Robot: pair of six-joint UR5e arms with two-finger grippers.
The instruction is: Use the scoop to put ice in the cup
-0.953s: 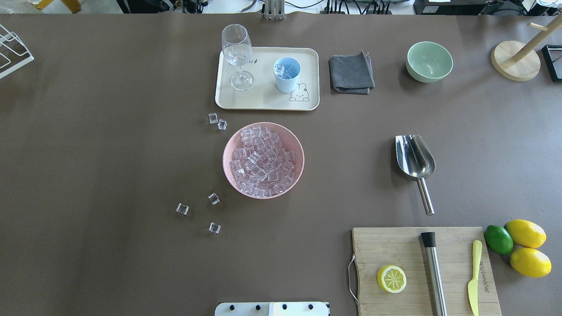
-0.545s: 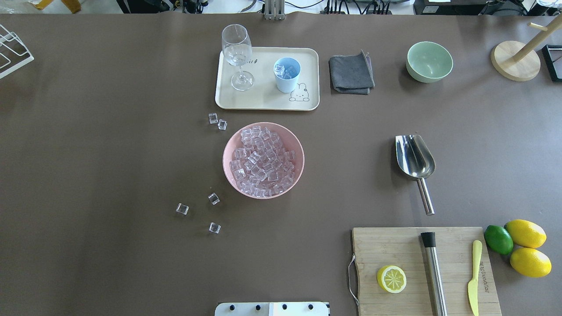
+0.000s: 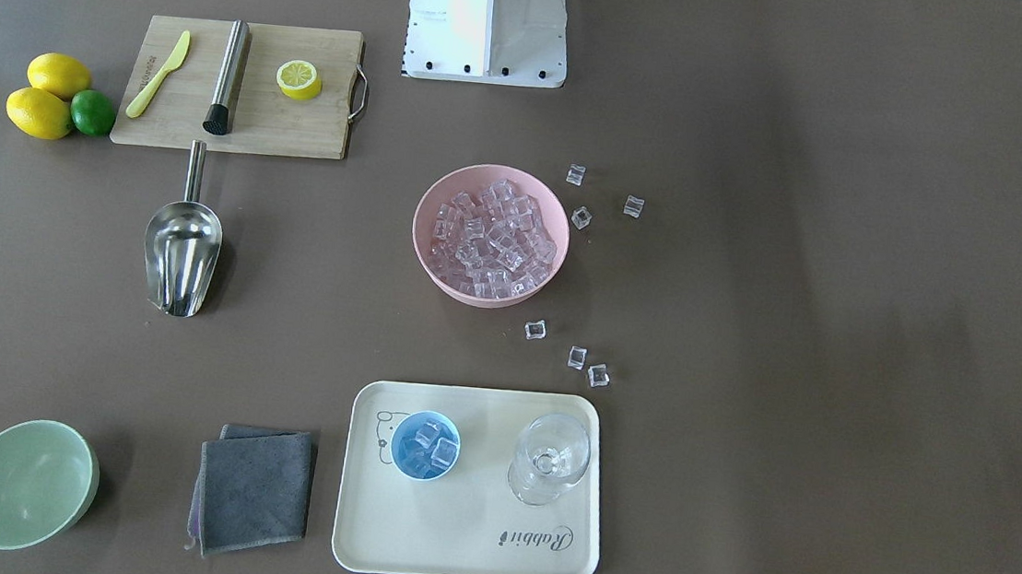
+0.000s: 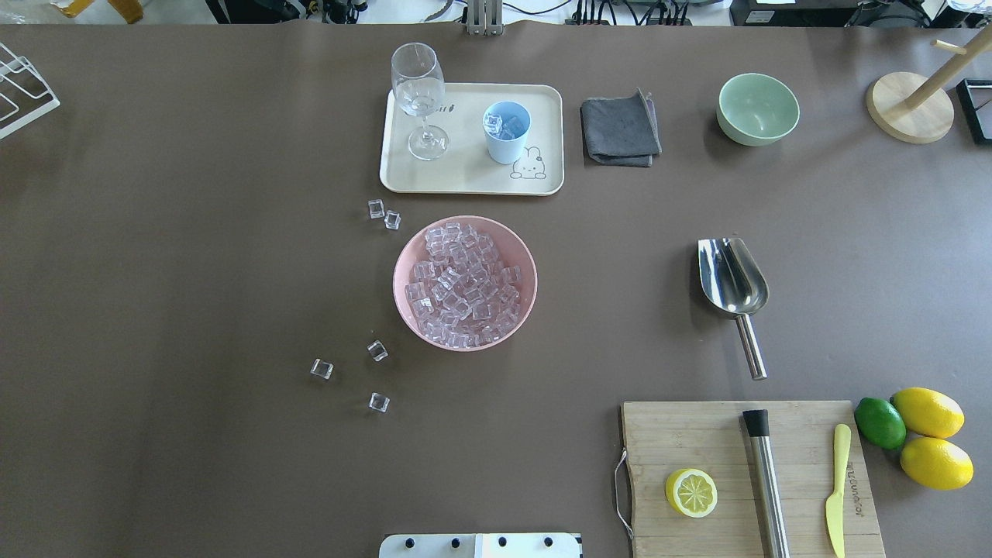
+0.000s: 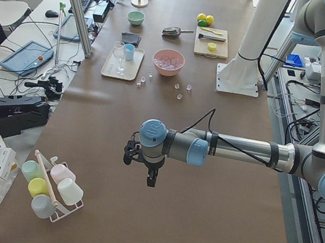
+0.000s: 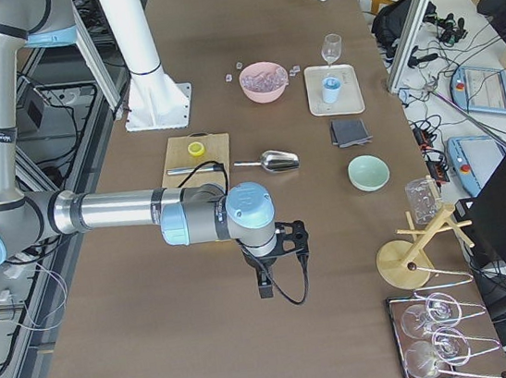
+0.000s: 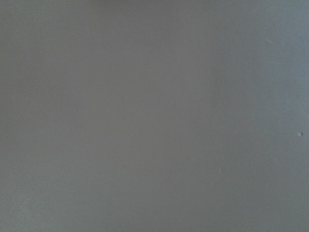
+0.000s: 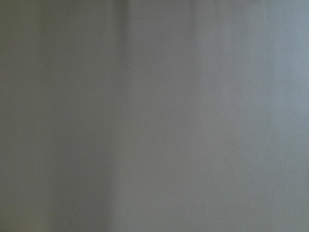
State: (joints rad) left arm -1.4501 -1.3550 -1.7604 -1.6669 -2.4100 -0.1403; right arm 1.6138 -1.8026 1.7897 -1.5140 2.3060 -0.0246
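Note:
The ice fills a pink bowl [image 4: 465, 287] at mid-table, and also shows in the front view [image 3: 497, 235]. Several loose cubes [image 4: 377, 350] lie on the table to its left. The light-blue cup [image 4: 507, 132] stands on a cream tray [image 4: 465, 177] and holds a few cubes [image 3: 428, 442]. The steel scoop [image 4: 734, 283] lies empty on the table right of the bowl, handle toward me. My left gripper [image 5: 149, 177] and right gripper [image 6: 266, 285] hang over bare table far from these things. I cannot tell if they are open or shut. Both wrist views show only bare table.
A stemmed glass [image 4: 419, 97] stands on the tray. A grey cloth [image 4: 620, 130] and a green bowl [image 4: 757, 108] lie right of the tray. A cutting board [image 4: 697, 434] holds a lemon half, a steel cylinder and a yellow knife; lemons and a lime [image 4: 880, 422] sit beside it.

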